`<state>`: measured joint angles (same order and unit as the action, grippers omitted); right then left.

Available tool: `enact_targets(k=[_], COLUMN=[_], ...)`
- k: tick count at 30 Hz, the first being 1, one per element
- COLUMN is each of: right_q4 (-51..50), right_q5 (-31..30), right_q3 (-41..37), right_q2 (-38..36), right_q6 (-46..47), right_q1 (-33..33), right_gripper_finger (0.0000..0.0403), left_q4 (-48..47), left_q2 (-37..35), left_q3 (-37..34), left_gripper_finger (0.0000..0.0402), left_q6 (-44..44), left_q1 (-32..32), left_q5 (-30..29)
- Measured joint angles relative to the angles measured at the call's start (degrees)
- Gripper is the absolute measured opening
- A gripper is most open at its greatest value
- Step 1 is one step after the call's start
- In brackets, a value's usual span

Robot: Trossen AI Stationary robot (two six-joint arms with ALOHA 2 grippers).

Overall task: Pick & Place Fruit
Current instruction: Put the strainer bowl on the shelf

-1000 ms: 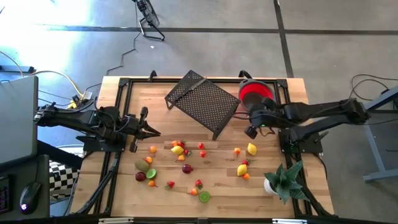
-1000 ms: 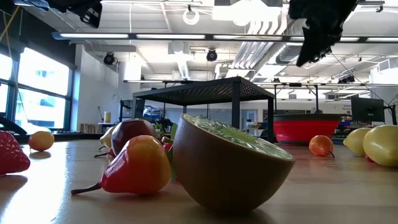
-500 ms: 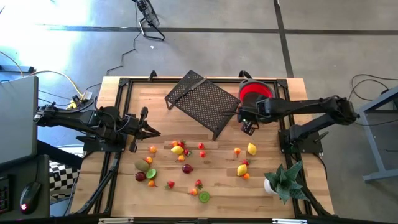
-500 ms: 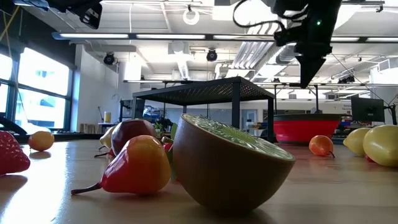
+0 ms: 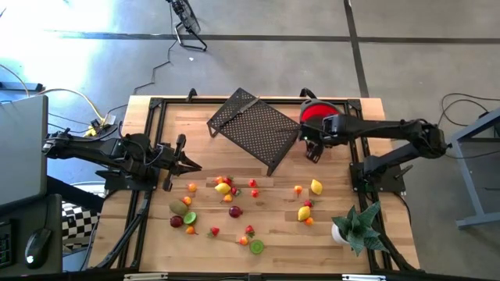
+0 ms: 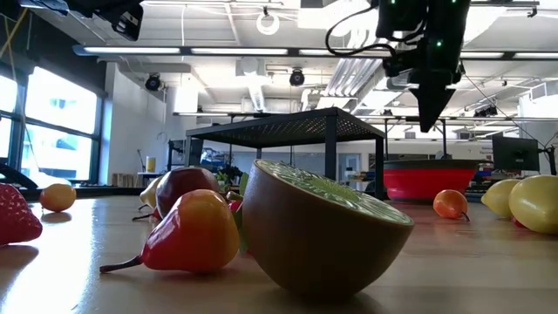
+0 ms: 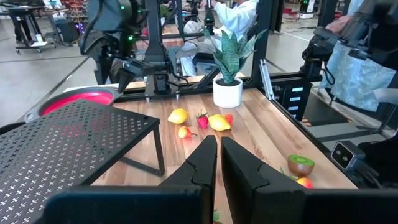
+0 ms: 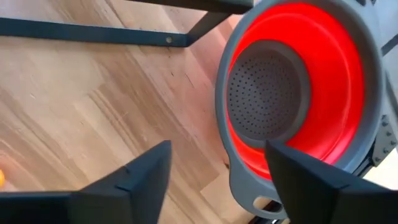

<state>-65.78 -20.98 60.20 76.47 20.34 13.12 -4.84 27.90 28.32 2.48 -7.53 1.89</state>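
Note:
The fruit, many small toy pieces (image 5: 226, 189), lies scattered on the wooden table; a halved kiwi (image 6: 323, 227) and a red-yellow pear (image 6: 192, 231) lie closest in the low view. The red bowl (image 5: 320, 113) with a grey perforated bottom (image 8: 267, 93) stands at the far right. My right gripper (image 5: 312, 154) hangs open and tipped downward beside the bowl's near rim, with nothing between its fingers (image 8: 146, 177). My left gripper (image 5: 191, 165) waits shut and level at the table's left, above the wood.
A black perforated metal stand (image 5: 254, 129) rises at the far middle, right beside the bowl. A spiky green plant in a white pot (image 5: 355, 226) stands at the near right corner. Black rails (image 5: 152, 140) frame the table. People show in the room beyond (image 7: 360, 56).
My right gripper has travelled toward the table's far edge, up to the red bowl's near rim, sinking and tipping further downward as it went. The fruit, the bowl and my left arm have stayed where they were.

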Motion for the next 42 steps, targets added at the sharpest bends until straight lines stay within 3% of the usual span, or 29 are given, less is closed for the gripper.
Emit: enact_targets(k=[5,12,20,33,42], right_q4=[0.4,3.1,2.7,2.6,3.3], right_q5=[1.7,2.0,2.5,-3.0,0.7], right_q3=[0.0,0.0,-0.2,-0.2,0.0], right_q2=[0.0,1.2,7.5,15.7,16.1], right_q6=[-3.4,-7.0,-10.0,-11.6,-12.9], right_q1=[2.1,4.6,5.7,8.8,11.9], right_gripper_finger=[0.029,0.0284,0.0284,0.0284,0.0269], left_q4=[0.0,0.0,0.0,-0.2,-1.4], left_q2=[0.0,0.0,0.0,0.0,0.0], left_q3=[0.0,0.0,0.0,0.0,0.0], left_gripper_finger=[0.0019,0.0019,0.0019,0.0019,0.0019], left_q6=[0.0,0.0,0.0,0.0,0.0], left_q1=[0.0,0.0,0.0,0.0,0.0], left_q5=[0.0,0.0,0.0,0.0,0.0])
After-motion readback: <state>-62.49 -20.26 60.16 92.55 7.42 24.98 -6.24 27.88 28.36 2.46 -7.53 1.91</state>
